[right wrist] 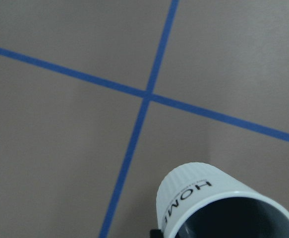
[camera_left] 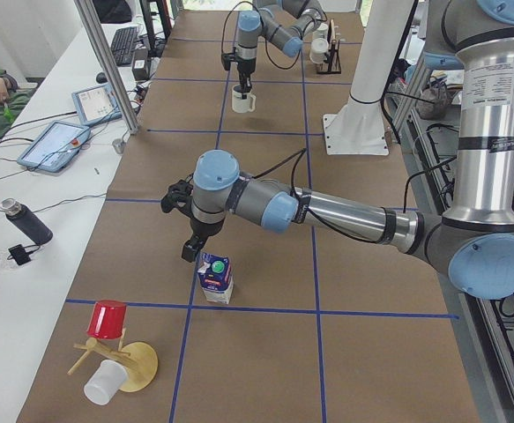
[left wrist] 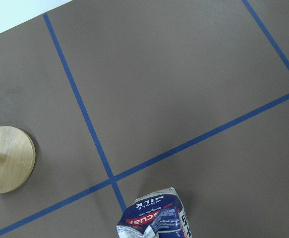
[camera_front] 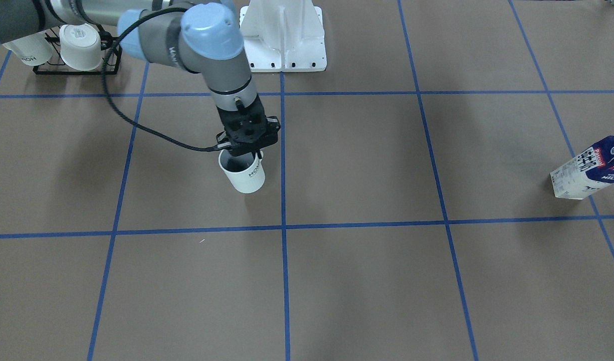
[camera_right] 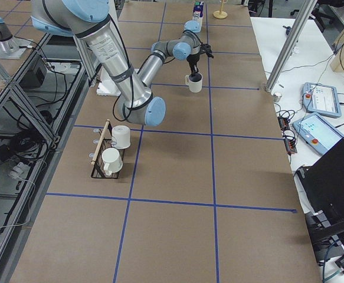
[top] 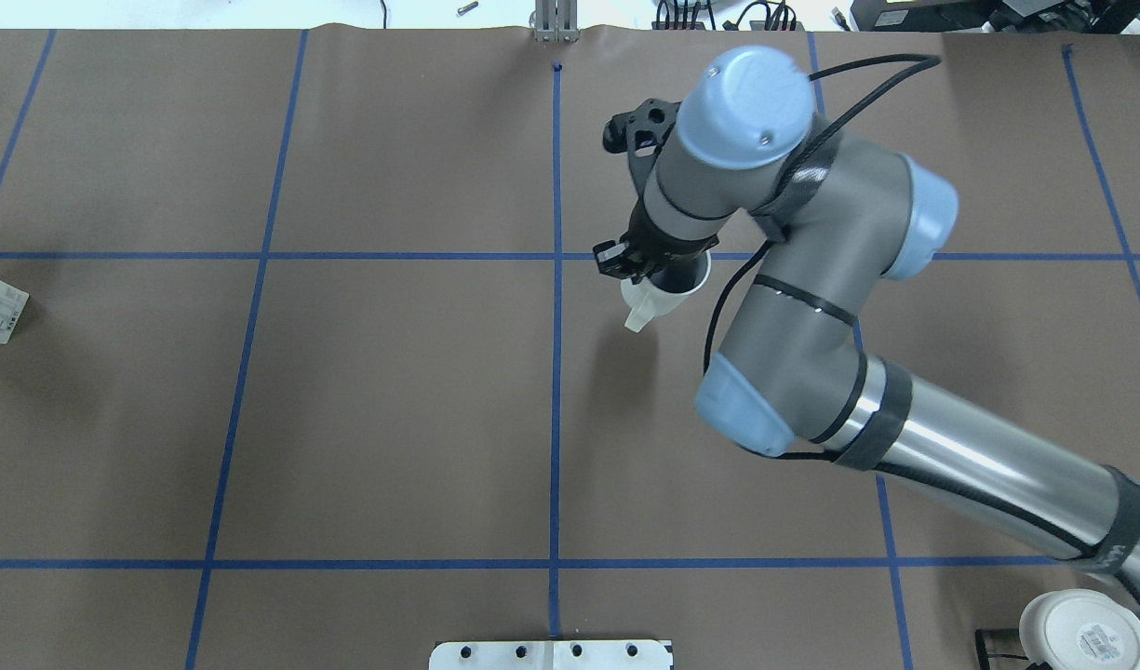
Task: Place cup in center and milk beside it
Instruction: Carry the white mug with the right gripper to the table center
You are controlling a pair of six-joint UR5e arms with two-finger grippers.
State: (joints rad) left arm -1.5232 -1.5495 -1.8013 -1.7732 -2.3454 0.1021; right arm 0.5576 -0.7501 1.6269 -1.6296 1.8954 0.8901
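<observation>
1. Exterior front-facing: the cup (camera_front: 246,178) hangs tilted from the right pincer (camera_front: 250,154), which pinches its rim wall with one finger inside and one outside. Can't tell if the base touches the worktop (camera_front: 362,281).
2. Cup is just beside the center (camera_front: 282,170) tape line, on the robot's right side of it.
3. Handling, my read: stiff, glazed, probably slick, and breakable if dropped. A rim pinch lets it swing, so level it and set it down slowly.
4. The milk (camera_left: 214,278) stands upright, well apart, at the worktop's left end. Paperboard walls likely give, so take the flat sides mid-body, below the gable, with moderate squeeze.
5. Left pincer (camera_left: 189,251) hovers just above and beside the milk's cap. Spread or pressed together, I cannot tell.
</observation>
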